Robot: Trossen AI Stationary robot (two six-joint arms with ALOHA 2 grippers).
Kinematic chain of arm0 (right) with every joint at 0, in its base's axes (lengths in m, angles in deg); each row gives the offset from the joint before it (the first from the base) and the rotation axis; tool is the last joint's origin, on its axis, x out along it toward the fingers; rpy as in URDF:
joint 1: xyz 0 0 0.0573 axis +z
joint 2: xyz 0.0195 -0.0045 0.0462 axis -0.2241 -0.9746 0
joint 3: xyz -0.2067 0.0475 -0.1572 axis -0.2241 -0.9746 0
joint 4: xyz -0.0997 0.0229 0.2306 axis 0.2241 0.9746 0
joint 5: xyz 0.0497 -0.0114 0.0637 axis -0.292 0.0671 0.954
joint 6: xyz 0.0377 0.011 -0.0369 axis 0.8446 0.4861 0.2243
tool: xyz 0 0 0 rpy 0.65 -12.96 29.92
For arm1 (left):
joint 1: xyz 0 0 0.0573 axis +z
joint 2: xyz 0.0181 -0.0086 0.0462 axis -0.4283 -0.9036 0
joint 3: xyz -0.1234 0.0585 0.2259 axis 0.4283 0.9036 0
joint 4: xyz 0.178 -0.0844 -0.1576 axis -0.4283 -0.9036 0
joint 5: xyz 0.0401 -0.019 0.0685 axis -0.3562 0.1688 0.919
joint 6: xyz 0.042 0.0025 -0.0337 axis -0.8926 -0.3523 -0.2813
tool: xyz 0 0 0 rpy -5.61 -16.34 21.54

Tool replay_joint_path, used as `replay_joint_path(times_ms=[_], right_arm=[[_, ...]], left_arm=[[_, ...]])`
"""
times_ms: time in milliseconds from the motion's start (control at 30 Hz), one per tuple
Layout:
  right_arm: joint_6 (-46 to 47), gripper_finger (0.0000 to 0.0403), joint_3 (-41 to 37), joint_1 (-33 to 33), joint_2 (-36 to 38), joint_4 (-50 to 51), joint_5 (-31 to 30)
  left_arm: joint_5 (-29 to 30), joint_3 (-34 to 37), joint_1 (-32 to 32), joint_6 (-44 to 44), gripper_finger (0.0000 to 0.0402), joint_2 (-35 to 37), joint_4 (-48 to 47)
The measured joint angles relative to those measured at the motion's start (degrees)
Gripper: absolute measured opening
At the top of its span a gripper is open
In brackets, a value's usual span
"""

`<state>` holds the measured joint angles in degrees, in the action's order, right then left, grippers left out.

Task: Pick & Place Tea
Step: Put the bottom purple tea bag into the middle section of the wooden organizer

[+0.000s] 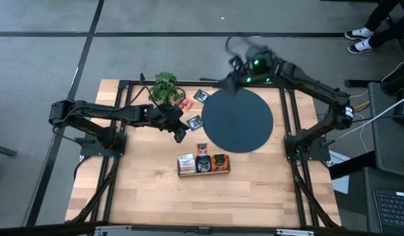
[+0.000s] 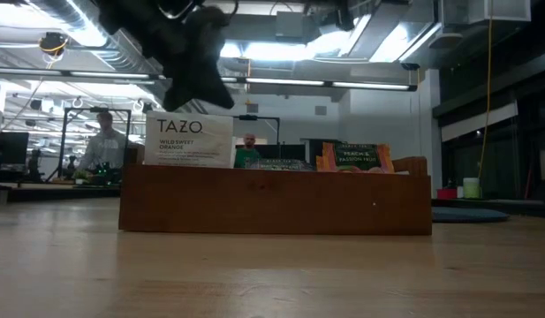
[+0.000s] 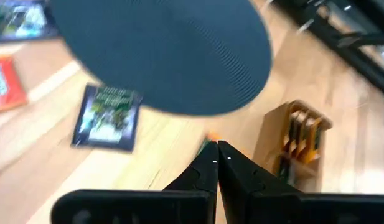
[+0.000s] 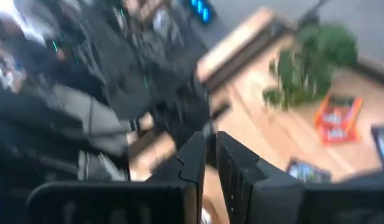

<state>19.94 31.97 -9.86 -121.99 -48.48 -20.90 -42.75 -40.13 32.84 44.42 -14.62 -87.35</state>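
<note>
Roughly, by part:
Left gripper point(image 3: 216, 163): dark fingers pressed together, nothing visibly pinched, above pale wood-grain table point(image 1: 149, 190).
Right gripper point(image 4: 209, 158): cannot tell; raised at table's far edge.
Tea: flat square packets; dark packet point(image 3: 106, 117) beside ribbed black disc point(image 1: 238, 120); orange packet point(image 1: 186, 103) by leafy plant point(image 1: 165, 88); others upright in wooden box point(image 1: 203, 164).

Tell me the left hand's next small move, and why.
Probably ease the left hand toward the wooden holder. Its fingers are shut, an orange sliver beyond their tips is a packet lying by the holder, and the holder, already carrying several packets, lies just ahead.
</note>
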Motion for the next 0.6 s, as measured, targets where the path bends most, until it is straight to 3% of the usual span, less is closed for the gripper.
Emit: replay_joint_path(times_ms=[233,433,500,600], right_arm=[[-4.4,0.0044,-12.7,6.0,0.0,-2.4,0.8],[-1.7,0.0044,-27.5,6.8,0.2,-14.0,5.8],[-1.5,0.0044,-31.2,7.1,0.1,-18.3,4.5],[-1.8,0.0044,-35.5,8.1,-0.1,-21.7,-2.3]], left_arm=[[1.6,0.0,0.1,0.8,0.0003,-1.6,-2.9],[1.6,0.0,0.2,3.0,0.0003,-8.5,-2.0],[2.8,0.0,0.2,3.4,0.0004,-11.0,-1.1],[6.2,0.0,0.2,4.4,0.0002,-14.4,-0.1]])
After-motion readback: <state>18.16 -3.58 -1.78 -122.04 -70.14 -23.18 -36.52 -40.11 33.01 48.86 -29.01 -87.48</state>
